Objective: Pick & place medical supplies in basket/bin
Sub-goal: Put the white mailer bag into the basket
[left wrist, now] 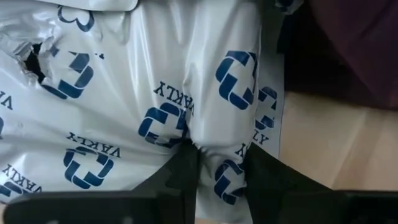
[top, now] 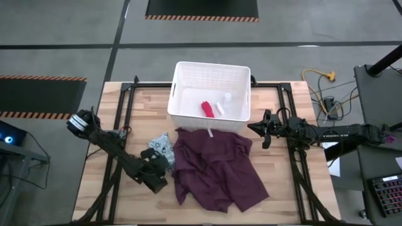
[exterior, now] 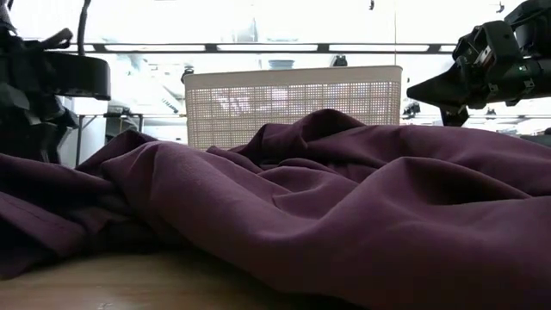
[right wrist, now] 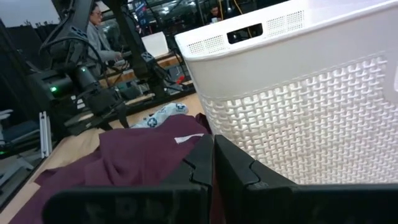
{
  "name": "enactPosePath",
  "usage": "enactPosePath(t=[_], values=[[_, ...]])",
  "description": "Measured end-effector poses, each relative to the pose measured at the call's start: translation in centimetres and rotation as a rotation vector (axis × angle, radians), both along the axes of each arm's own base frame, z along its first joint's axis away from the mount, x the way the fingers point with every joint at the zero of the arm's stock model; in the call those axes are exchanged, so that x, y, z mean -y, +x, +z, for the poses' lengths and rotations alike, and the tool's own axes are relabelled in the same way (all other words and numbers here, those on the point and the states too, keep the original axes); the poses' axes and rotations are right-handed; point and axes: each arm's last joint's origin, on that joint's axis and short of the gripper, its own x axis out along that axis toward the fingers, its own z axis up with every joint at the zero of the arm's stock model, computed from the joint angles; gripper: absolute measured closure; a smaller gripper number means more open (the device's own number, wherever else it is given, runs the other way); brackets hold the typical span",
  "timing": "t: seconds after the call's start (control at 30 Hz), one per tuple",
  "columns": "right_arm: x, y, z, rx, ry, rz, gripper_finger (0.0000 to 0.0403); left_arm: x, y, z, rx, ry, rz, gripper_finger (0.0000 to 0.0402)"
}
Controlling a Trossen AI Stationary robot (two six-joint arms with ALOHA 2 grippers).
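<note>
Basket [top: 211, 94], white and lattice-sided, at the table's far edge, with maroon cloth [top: 217, 169] heaped just in front and the packet [top: 161, 148] lying against the cloth's left side, near the basket but outside it. Packet of glossy pale film printed with blue logos, torn at one spot, likely light, limp and slippery, so best taken by a bunched fold: left gripper [left wrist: 221, 152] pinching a raised ridge of it, right gripper [right wrist: 213, 155] waiting beside the basket, fingers pressed together. Smallest, already inside the basket: red tube [top: 206, 109], white bottle [top: 227, 96], white stick [top: 220, 108]
</note>
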Motion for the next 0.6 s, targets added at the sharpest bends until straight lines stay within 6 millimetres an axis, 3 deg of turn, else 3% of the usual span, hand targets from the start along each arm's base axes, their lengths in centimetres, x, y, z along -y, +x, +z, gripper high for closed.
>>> enactPosePath(t=[0.3, 0.6], values=[[0.0, 0.0, 0.0, 0.0, 0.0, 0.0, 0.0394, -0.1, -0.4, 5.3, -0.055, -0.039, 0.002, 0.0323], [0.0, 0.0, 0.0, -0.001, -0.001, 0.001, 0.0394, -1.0, -1.4, 10.4, 0.069, -0.089, -0.001, 0.0323]])
